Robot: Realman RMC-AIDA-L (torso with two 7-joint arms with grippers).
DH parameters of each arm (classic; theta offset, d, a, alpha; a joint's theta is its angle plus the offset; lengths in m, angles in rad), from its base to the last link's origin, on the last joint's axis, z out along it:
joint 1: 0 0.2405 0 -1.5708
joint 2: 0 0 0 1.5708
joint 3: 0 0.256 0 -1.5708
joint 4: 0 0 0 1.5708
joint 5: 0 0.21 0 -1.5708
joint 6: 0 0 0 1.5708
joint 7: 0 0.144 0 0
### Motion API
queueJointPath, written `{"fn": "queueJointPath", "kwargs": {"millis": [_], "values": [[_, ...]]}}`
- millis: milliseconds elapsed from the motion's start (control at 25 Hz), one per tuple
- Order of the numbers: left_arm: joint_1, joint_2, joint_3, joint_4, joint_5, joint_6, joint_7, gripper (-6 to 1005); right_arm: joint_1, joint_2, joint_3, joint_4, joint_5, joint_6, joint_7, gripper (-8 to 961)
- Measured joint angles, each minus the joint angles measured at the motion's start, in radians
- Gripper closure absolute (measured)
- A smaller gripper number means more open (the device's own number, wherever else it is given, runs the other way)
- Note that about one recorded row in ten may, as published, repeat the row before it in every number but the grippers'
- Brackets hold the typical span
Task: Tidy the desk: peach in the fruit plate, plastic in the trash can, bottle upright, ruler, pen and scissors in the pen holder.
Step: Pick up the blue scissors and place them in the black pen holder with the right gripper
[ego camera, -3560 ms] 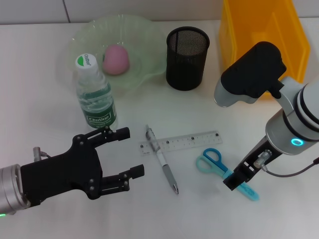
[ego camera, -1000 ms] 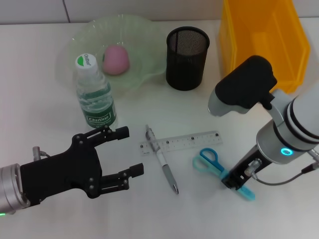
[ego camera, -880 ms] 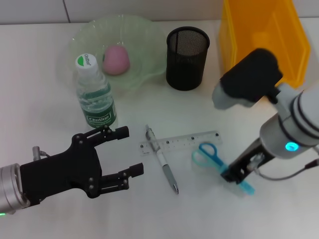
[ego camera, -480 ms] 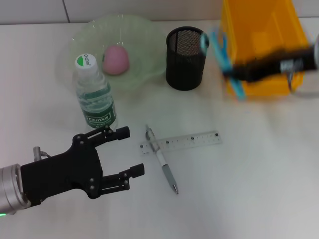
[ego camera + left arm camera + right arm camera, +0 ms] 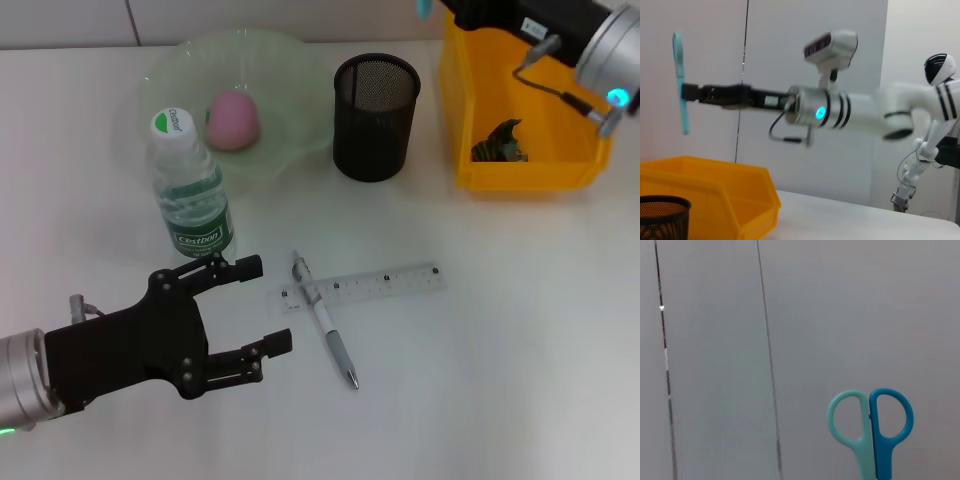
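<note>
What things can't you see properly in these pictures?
- Scissors: blades cut off by the right wrist view's edge; in the head view only a tip shows at the top edge.
- Right pincer: its grip is too blurred to make out clearly in the left wrist view.
- Pen holder: the dark mesh hides what is inside.
- Plastic: partly hidden behind the trash can wall.

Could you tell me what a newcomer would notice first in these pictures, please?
Probably the scissors, held upright in the right end effector, high above the yellow bin and the black mesh cup. Next, the big black left end effector, fingers spread, near the bottle, with the pen and ruler lying beside it.
</note>
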Motion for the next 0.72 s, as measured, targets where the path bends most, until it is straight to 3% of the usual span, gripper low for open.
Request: {"fn": "queueJointPath", "kwargs": {"millis": [80, 120, 360, 720], "values": [[-0.001, 0.000, 0.001, -0.002, -0.001, 0.000, 0.000, 186, 0.093, -0.001, -0.003, 0.245, 0.204, -0.056, -0.295, 739], [-0.002, 0.000, 0.001, -0.003, -0.001, 0.000, 0.000, 186, 0.118, -0.001, -0.004, 0.303, 0.241, -0.070, -0.362, 739], [-0.002, 0.000, 0.001, -0.004, -0.001, 0.000, -0.003, 187, 0.198, 0.002, -0.020, 0.439, 0.257, -0.039, -0.422, 736], [-0.002, 0.000, 0.003, -0.005, -0.001, 0.004, -0.004, 188, 0.208, 0.004, -0.088, 0.455, 0.257, 0.001, -0.383, 732]]}}
